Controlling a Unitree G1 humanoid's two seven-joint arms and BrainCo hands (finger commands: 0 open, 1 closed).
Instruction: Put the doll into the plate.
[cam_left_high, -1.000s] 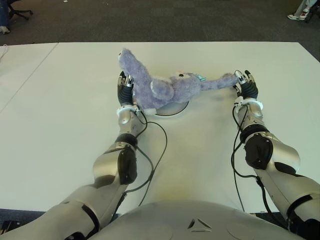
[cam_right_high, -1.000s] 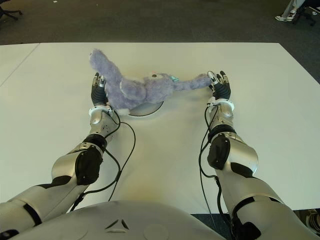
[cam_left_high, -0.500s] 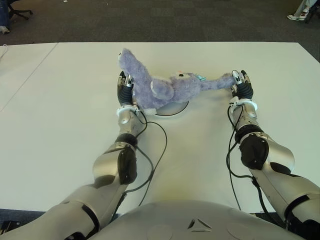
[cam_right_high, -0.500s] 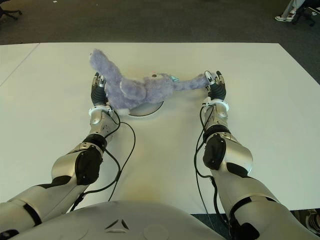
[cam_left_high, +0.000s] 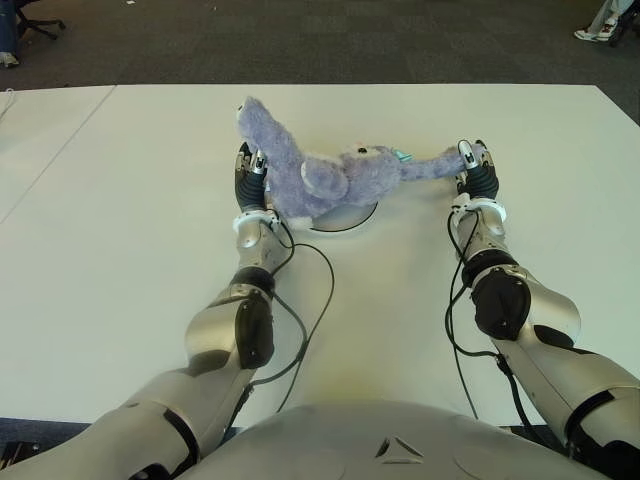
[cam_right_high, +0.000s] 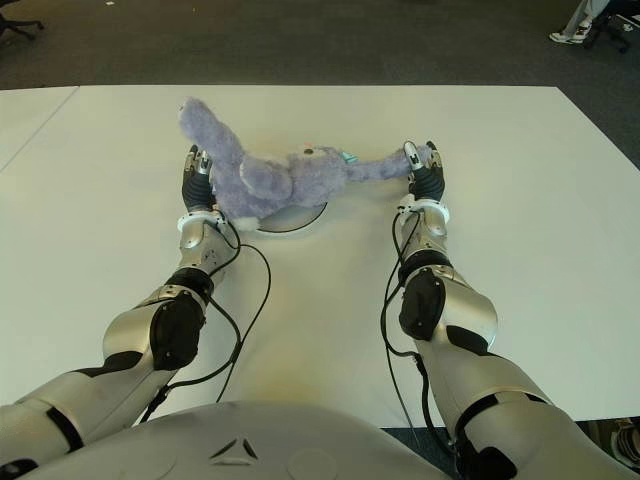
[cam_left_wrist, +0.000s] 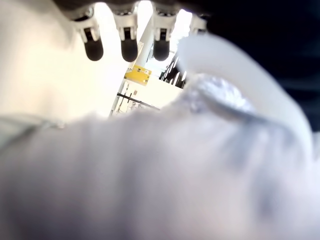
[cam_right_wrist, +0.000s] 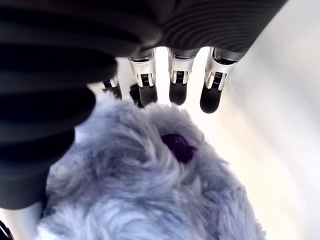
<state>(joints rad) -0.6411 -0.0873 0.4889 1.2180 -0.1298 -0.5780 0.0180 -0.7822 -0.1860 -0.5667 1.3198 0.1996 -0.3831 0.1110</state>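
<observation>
Clearly soft and light, the fuzzy lavender plush doll (cam_left_high: 330, 175) sprawls mid-frame over the round grey plate (cam_left_high: 345, 216); left hand (cam_left_high: 250, 175) and right hand (cam_left_high: 478, 170) flank it, fingers extended, ungripped.

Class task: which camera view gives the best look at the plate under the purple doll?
The left eye view: the plate's rim shows beneath the doll. The right eye view shows much the same. Both wrist views show fur and fingers, no plate.
</observation>
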